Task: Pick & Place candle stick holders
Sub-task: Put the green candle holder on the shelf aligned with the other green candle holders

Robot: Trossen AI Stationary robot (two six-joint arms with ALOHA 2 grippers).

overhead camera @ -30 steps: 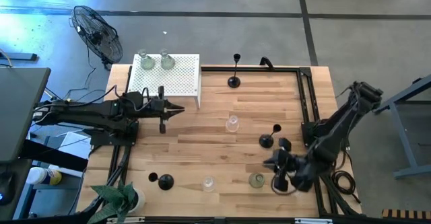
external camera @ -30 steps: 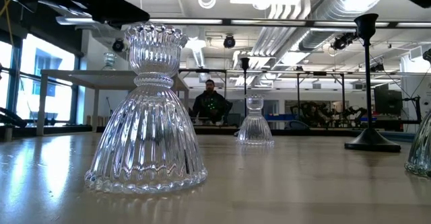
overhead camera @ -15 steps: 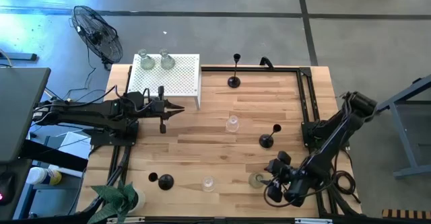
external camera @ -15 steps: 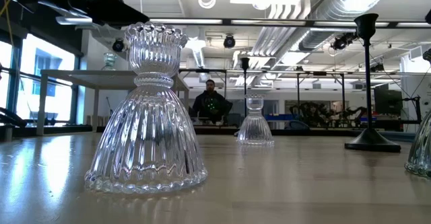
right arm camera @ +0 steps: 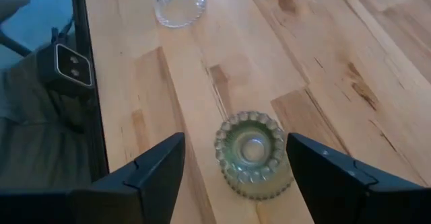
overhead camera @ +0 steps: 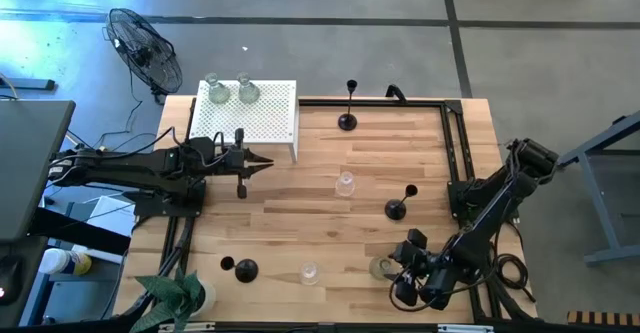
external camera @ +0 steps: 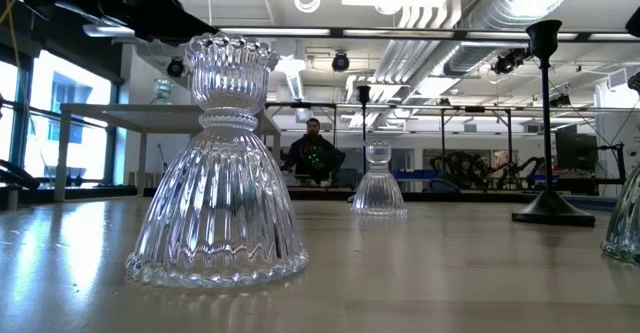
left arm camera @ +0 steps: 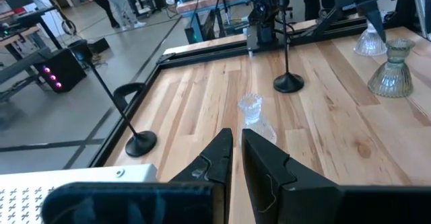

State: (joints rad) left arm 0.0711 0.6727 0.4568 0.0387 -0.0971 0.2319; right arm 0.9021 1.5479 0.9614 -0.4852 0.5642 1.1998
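Right gripper hangs over the desk's front right corner, fingers spread wide, empty; greenish glass holder stands upright on the desk between them, untouched. Left gripper closed, empty, beside the white perforated stand. Three black holders and other glass ones stand scattered around.

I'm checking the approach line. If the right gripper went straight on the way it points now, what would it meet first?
Probably the green glass holder, lying between the open right gripper's fingers; depth is unclear.
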